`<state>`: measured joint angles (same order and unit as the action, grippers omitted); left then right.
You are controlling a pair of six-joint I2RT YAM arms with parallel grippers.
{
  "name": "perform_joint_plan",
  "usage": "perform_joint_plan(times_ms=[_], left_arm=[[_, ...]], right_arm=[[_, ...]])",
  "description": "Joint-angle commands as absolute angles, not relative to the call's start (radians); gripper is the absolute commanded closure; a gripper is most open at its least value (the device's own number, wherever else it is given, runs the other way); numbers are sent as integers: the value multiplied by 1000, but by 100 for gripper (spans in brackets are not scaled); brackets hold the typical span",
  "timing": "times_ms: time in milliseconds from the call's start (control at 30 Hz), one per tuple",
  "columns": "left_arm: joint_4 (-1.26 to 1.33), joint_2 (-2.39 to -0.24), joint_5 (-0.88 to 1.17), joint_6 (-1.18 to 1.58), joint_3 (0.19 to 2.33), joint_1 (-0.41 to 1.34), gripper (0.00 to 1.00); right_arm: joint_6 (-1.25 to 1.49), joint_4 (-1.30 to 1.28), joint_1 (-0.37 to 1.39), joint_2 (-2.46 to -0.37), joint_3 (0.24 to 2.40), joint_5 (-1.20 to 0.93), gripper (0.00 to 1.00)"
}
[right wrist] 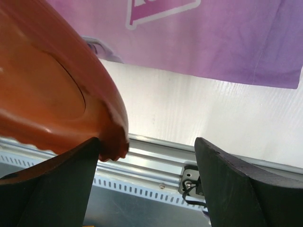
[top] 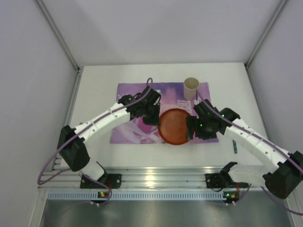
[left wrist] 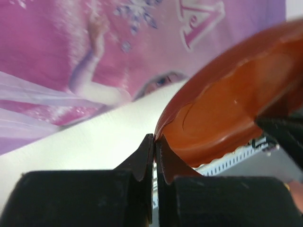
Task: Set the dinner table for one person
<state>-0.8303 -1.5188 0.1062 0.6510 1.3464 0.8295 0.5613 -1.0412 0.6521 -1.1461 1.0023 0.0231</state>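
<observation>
So the white worktop fills the floor of the booth. Its long axis runs left to right, parallel to the silver rail along its near edge. A purple placemat lies in the middle with a cup upright at its far right corner. The left end effector is pinched fully closed on the rim of an orange plate, which is tilted up off the surface. The right end effector gapes wide, one finger touching the plate's opposite edge and gripping nothing.

Pale grey back wall, matching side walls, silver corner posts, soft even light
</observation>
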Motion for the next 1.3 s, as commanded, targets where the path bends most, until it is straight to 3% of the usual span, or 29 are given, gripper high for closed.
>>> perform_joint_plan(times_ms=[0,400,733,900,933,1000,1100,1133,1167,1267], left_arm=[[-874,-1635,19,655,1390,767,100],[-805,-1899,-52,661,1525,603,100],[-844,-2014,-48,646,1648,586,100],[-853,-2019,-55,646,1551,584,98],[-847,-2008,-60,647,1528,584,92],[-819,-1973,-67,658,1470,583,87],[-782,-1930,-69,669,1430,574,63],[-781,-1927,-54,669,1430,574,43],[-782,-1925,-45,663,1434,571,2],[-804,-1905,-38,654,1466,574,2]], right_arm=[[558,-1069,658,-1126,1035,44,19],[560,-1147,650,-1048,1060,66,19],[558,-1163,643,-1042,1045,83,19],[597,-1171,578,-1040,1055,129,6],[592,-1143,537,-1039,1054,114,5],[577,-1118,488,-1054,1068,65,5],[560,-1104,402,-1092,1104,35,5],[561,-1104,364,-1100,1109,46,5],[568,-1104,339,-1106,1109,66,4],[612,-1071,211,-1114,1037,103,2]])
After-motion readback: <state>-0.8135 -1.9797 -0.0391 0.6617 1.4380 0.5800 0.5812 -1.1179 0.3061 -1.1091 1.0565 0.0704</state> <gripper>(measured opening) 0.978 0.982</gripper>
